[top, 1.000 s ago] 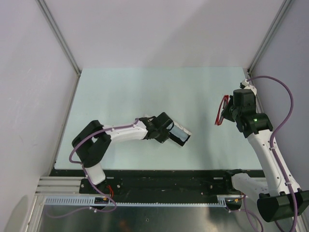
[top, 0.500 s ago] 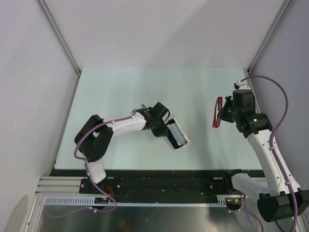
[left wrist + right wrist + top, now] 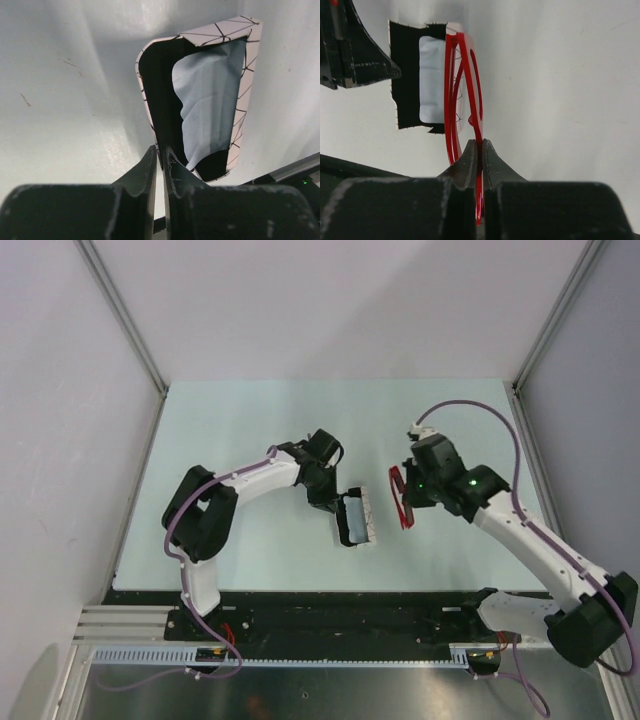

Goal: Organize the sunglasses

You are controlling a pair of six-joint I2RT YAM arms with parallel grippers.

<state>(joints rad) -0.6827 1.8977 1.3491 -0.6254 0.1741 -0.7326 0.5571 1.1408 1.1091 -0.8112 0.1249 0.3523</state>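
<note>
One tabletop (image 3: pixel 250 420), one open case (image 3: pixel 357 520) with one blue cloth (image 3: pixel 210 110) inside, one pair of sunglasses (image 3: pixel 401 498). I see the left pincer (image 3: pixel 161 150) clamped on the case rim. The right pincer (image 3: pixel 481 145), closed on the thin red frame, holds the sunglasses on edge just right of the case, long axis near-to-far.

The top view looks down from above and behind the arm bases over the whole desk (image 3: pixel 250 430). Each wrist view sits close, sighting past the left hand (image 3: pixel 160 150) or right hand (image 3: pixel 480 143). All three share the case (image 3: pixel 355 520).
</note>
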